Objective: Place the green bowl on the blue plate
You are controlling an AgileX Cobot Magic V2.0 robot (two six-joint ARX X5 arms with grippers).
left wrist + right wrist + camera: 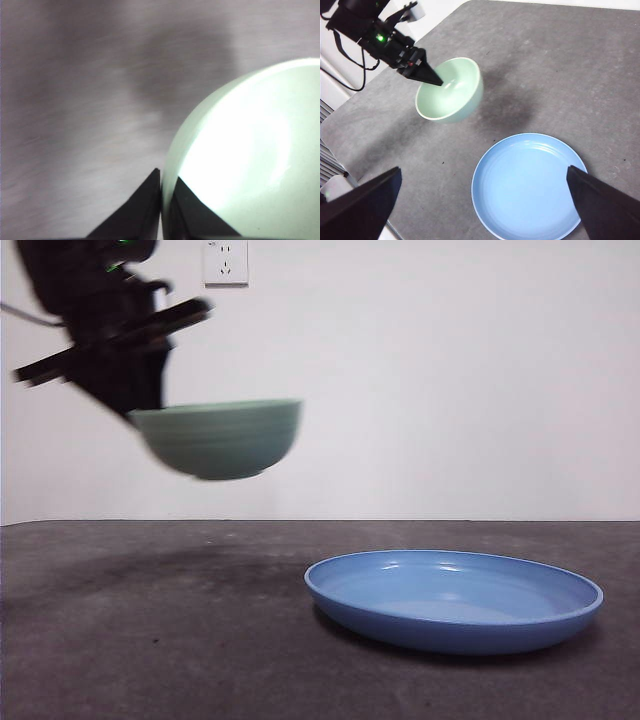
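Observation:
My left gripper [140,410] is shut on the rim of the green bowl [222,438] and holds it in the air, well above the table, at the left of the front view. In the left wrist view its jaws pinch the bowl's rim [167,165], one inside and one outside. The blue plate [455,598] lies flat on the table at the right, apart from the bowl. The right wrist view shows the bowl [451,91] held beside the plate [527,185], not over it. My right gripper [485,200] is open and empty, high above the plate.
The dark grey table [150,640] runs to a white wall with a socket [225,260]. The table's rounded edge [350,105] and cables show in the right wrist view.

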